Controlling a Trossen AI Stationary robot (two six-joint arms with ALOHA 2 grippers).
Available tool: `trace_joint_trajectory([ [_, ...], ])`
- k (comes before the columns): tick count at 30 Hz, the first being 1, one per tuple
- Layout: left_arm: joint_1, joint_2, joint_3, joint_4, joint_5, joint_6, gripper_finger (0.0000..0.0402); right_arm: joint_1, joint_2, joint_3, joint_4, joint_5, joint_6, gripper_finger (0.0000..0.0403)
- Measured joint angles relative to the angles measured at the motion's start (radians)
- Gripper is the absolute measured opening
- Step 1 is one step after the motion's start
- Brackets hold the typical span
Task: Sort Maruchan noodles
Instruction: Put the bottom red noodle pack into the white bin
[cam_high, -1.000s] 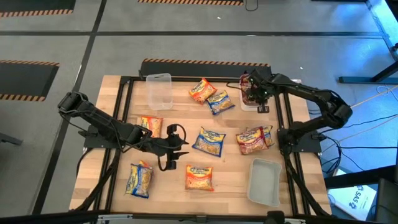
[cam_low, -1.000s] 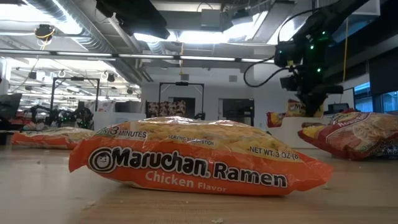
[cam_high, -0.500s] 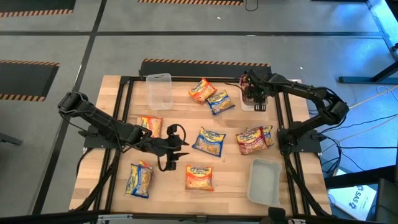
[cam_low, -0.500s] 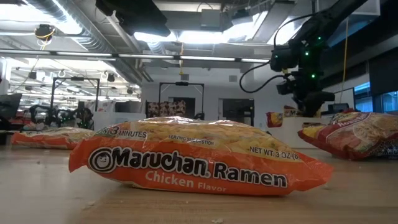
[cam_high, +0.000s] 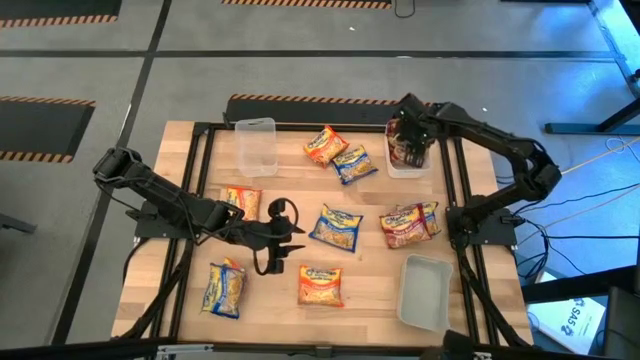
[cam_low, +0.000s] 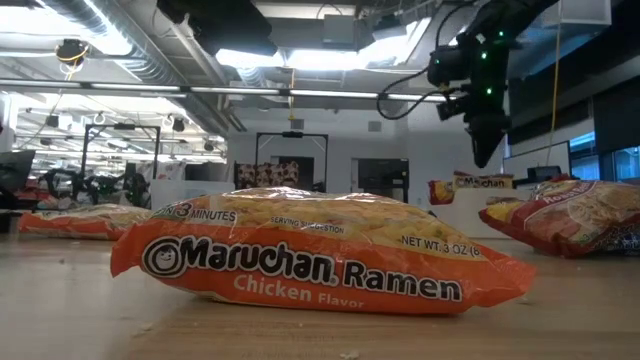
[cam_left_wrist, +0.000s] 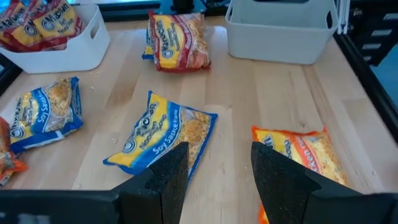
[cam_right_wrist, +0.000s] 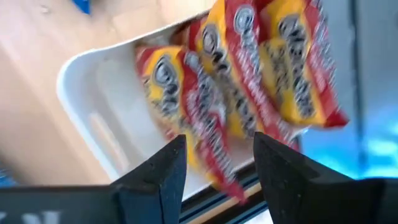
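Observation:
Ramen packets lie flat and scattered on the wooden table: orange ones, blue-and-yellow ones, and red ones. More red packets stand in a white tub at the far right. My right gripper hangs open above that tub, holding nothing. My left gripper waits open, high over mid-table, just left of the blue-and-yellow packet.
A clear tub stands at the far left of the work area. Another white tub sits at the near right with no packet showing in it. A black frame rail runs along the table's right side. In the low view an orange packet fills the foreground.
My right gripper has risen from down at the white tub to well above it and has shifted slightly toward the far edge. The left arm and the packets on the table have kept still.

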Motion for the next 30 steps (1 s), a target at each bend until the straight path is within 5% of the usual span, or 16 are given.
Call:
trace_joint_trajectory([
  [10,0.000,0.000,0.000,0.029,-0.029,0.004,0.0167,0.121,-0.174,0.018,-0.187,-0.166,0.259,0.0170],
  [21,0.025,0.079,0.000,0.087,-0.036,0.053,0.0167,0.476,-0.416,-0.107,-0.116,-0.225,0.661,0.0170],
  [30,0.040,0.150,0.000,0.109,-0.003,0.052,0.0167,0.534,-0.429,-0.234,-0.013,-0.241,0.736,0.0170],
])
